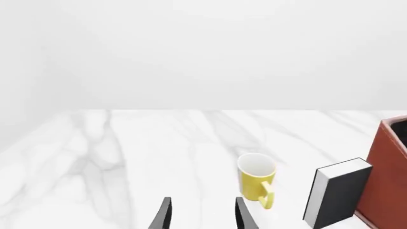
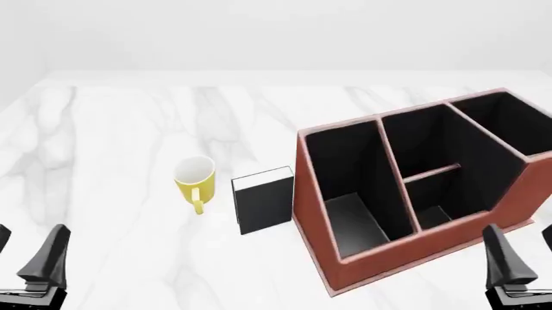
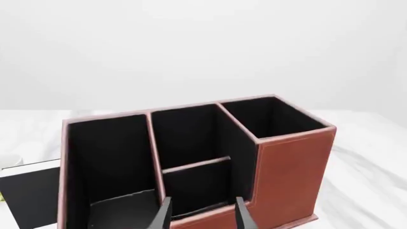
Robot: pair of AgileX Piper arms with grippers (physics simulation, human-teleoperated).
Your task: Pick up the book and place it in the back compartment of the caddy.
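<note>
You're at the start, nothing grasped: both jaws gape empty. The book (image 2: 263,201) stands upright at the caddy's (image 2: 405,194) nine o'clock, just beside it. Next, reach your left gripper (image 1: 202,214) toward it.

Left claw (image 2: 30,258) low at near left, fingers parted, empty, right claw (image 2: 526,258) low at near right, likewise parted

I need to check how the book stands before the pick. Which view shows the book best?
The front view: the book stands whole and upright between the yellow mug and the caddy. The left wrist view shows it nearly whole, near the frame's corner; the right wrist view catches only a part.
</note>
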